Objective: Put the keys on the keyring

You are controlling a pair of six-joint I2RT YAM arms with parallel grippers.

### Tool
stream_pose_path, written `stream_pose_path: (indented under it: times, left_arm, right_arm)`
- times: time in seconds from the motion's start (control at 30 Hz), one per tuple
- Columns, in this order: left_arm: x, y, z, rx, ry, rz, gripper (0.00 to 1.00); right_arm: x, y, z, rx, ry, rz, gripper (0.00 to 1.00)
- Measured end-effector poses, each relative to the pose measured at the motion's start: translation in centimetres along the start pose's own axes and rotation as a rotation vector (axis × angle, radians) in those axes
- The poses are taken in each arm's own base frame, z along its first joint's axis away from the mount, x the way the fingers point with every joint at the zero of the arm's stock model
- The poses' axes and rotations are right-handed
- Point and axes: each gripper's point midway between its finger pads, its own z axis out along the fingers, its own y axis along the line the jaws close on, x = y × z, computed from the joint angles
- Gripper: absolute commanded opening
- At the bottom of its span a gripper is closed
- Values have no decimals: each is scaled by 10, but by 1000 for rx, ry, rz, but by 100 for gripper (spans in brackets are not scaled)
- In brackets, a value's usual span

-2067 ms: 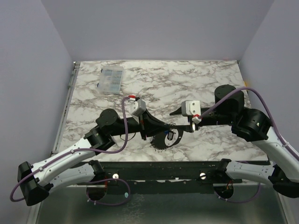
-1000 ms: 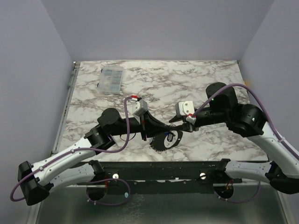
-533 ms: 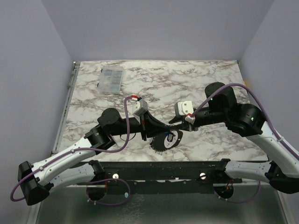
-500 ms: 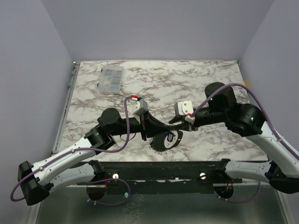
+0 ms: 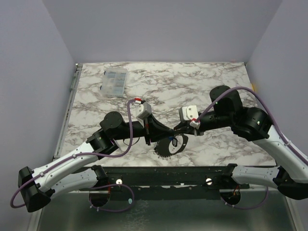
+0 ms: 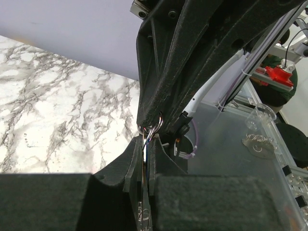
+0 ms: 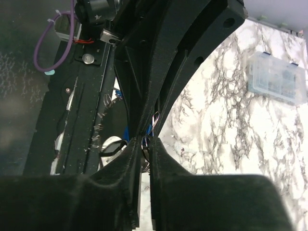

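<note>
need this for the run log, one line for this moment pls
left gripper shut on keyring | right gripper shut, tips meeting left's, held part unclear | status: threading unconfirmed

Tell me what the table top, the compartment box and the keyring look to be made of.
Table top: a white stone-look slab with grey veins, either marble or a printed laminate; the pictures do not settle which.
Compartment box: clear, faintly glossy plastic, with its dividers showing through.
Keyring: thin bright metal wire, doubled up, glinting silver in the left wrist view.
</note>
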Motion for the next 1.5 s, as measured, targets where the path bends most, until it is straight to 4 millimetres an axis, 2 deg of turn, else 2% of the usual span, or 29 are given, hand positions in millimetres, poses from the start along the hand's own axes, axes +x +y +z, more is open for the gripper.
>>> stream_pose_path:
  times: [0.07,0.17,0.53,0.9,1.5]
  left_arm:
    - [0,0,-1,0,0,-2,0]
    - [0,-2,-1,3,1,-5,0]
    - [-4,-9,-3,24,15,-5,0]
    - [-26,-35,-3,135,22,37,0]
    - [-29,-48,-2,211,41,34,0]
  right_arm:
    - [0,0,0,-2,-1,-6,4]
    - [-1,1,0,-5,-5,-15,1]
    - [-7,6,-3,-4,-54,-60,1]
    - [-40,14,-20,29,-221,-132,1]
    - [-54,27,-22,-15,-324,-134,1]
